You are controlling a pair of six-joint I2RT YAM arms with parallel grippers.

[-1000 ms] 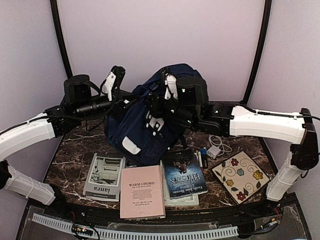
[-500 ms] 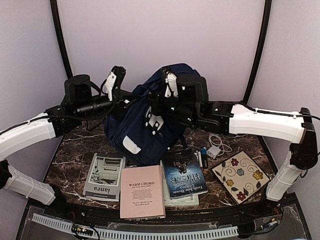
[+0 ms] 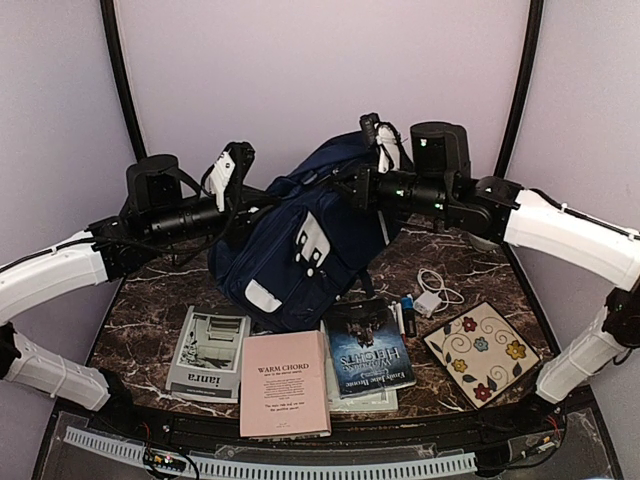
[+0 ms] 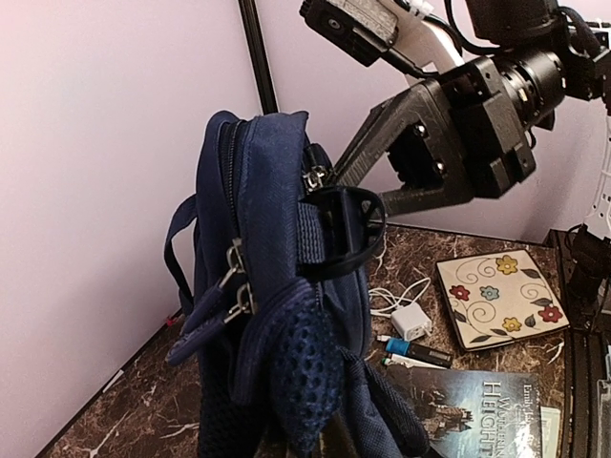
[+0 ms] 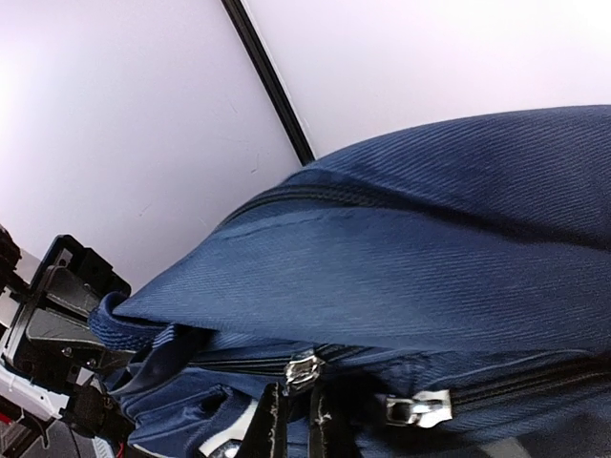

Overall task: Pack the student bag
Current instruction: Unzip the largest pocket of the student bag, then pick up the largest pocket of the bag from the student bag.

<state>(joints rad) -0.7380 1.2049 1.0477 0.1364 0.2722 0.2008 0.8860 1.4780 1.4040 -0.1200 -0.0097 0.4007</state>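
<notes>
A large navy-blue fabric backpack (image 3: 300, 240) stands propped up at the back middle of the dark marble desk (image 3: 150, 300), with its pale grey buckled patch facing the front. The right arm's fingers (image 5: 284, 412) reach in at its top from the right. They are pressed almost together on a silver zip pull (image 5: 300, 367). The left arm's fingers (image 3: 226, 172) are raised just beside the bag's upper left side, and I cannot tell whether they are open or gripping anything. In front of the bag lie a pale grey booklet (image 3: 208, 352), a pink book (image 3: 285, 383) and a dark paperback (image 3: 368, 348). To the right are a white charger with its cable (image 3: 430, 300) and a cream square tile painted with flowers (image 3: 481, 352).
</notes>
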